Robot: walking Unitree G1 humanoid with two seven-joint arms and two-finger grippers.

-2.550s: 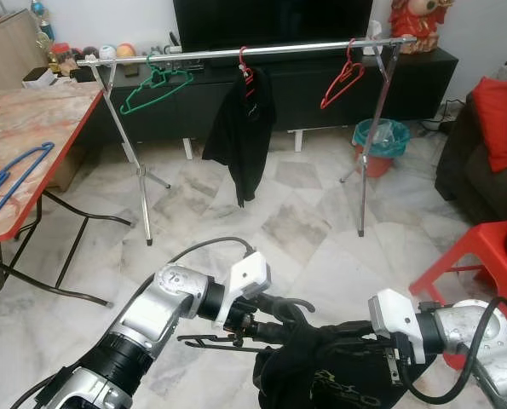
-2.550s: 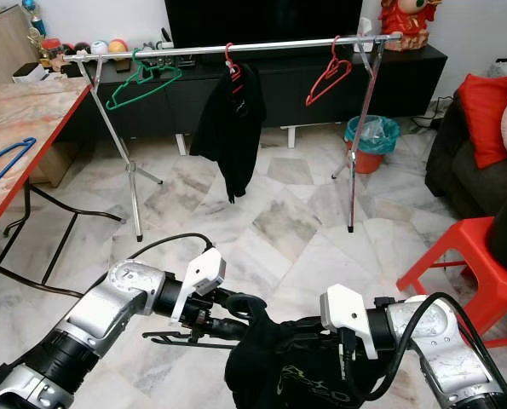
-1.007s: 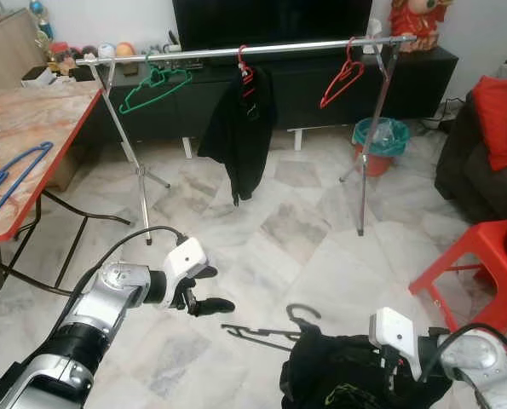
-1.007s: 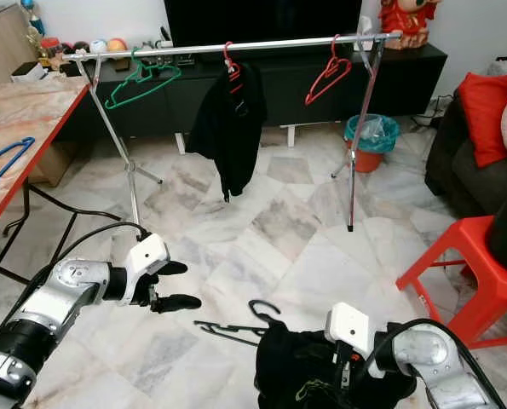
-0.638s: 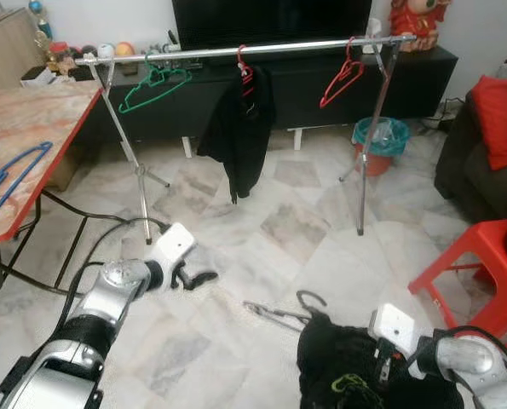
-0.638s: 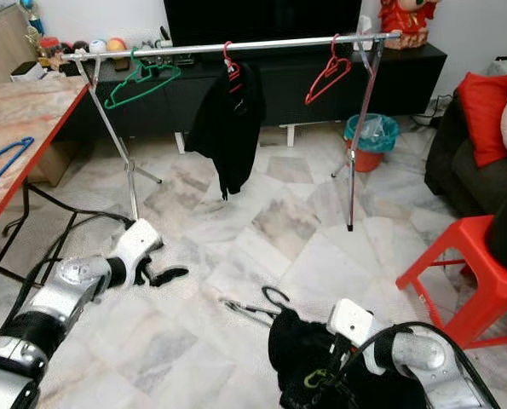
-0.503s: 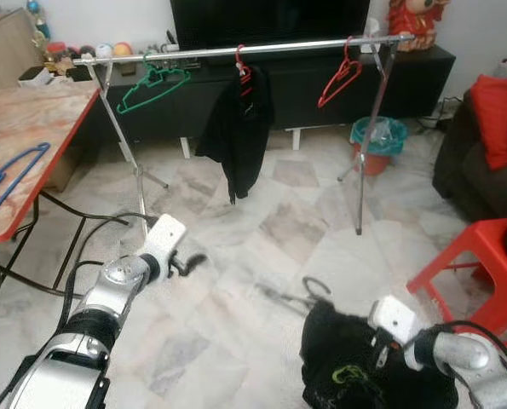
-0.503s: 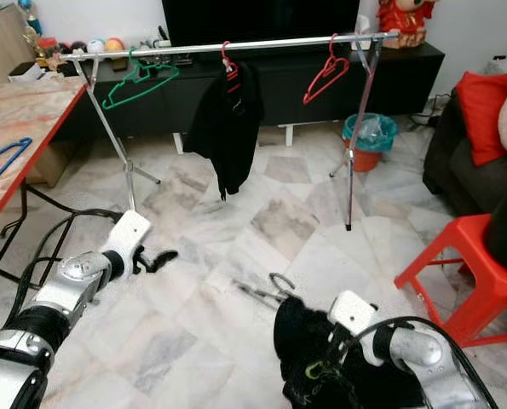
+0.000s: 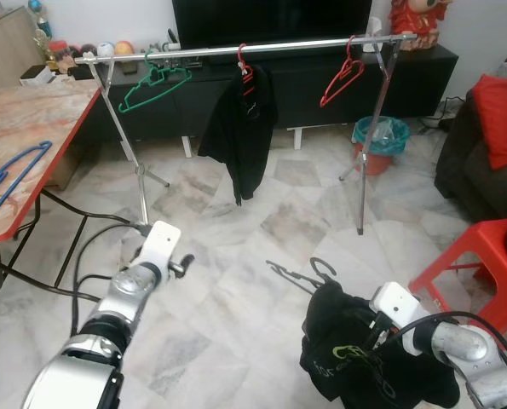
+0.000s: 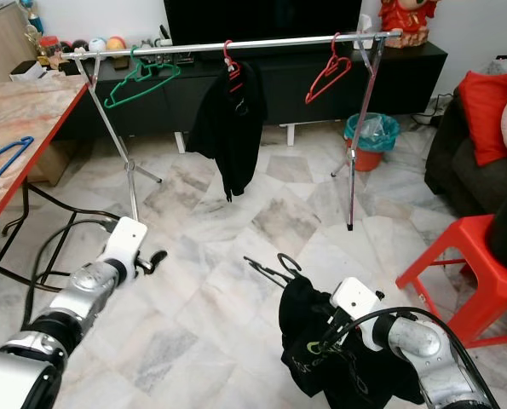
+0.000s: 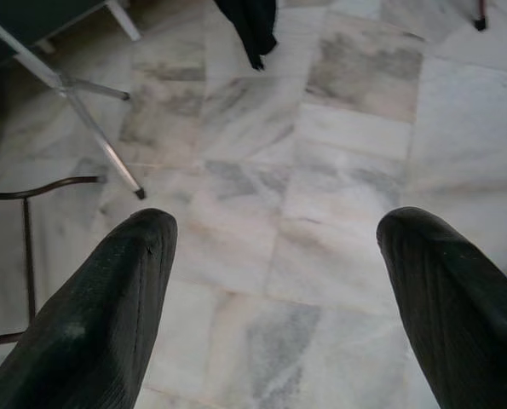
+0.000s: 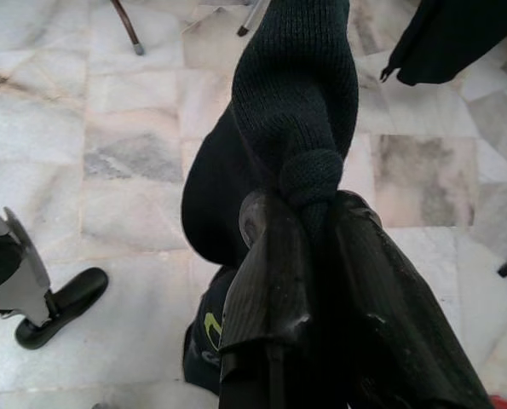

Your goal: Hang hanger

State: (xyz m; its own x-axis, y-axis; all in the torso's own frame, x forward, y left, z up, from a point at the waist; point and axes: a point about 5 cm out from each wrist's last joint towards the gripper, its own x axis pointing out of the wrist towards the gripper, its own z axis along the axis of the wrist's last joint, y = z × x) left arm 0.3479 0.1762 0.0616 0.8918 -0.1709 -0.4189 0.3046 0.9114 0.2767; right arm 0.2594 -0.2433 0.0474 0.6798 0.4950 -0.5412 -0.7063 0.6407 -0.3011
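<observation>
My right gripper [image 12: 308, 213] is shut on the dark cloth of a black garment [image 9: 355, 358] that hangs low at the front right. The garment sits on a black hanger [image 9: 308, 274] whose hook and one arm stick out to the upper left. My left gripper [image 9: 181, 266] hovers high over the floor to the left, well apart from the hanger, open with nothing between its fingers [image 11: 108, 324]. Farther off stands a silver clothes rail [image 9: 304, 47]. It carries a green hanger [image 9: 151, 85], another black garment [image 9: 244, 128] on a red hanger, and a bare red hanger [image 9: 342, 81].
A marble-topped table [image 9: 31, 119] with a blue hanger [image 9: 6, 179] stands at the left. A red stool [image 9: 483, 256] is close on the right. A dark sofa with a red cushion [image 9: 500, 111] and a teal bin [image 9: 381, 141] lie beyond. Marble floor stretches up to the rail.
My left gripper has let go of the black hanger and drawn back to the left, staying open. The right gripper has lowered the garment and hanger and carried them forward.
</observation>
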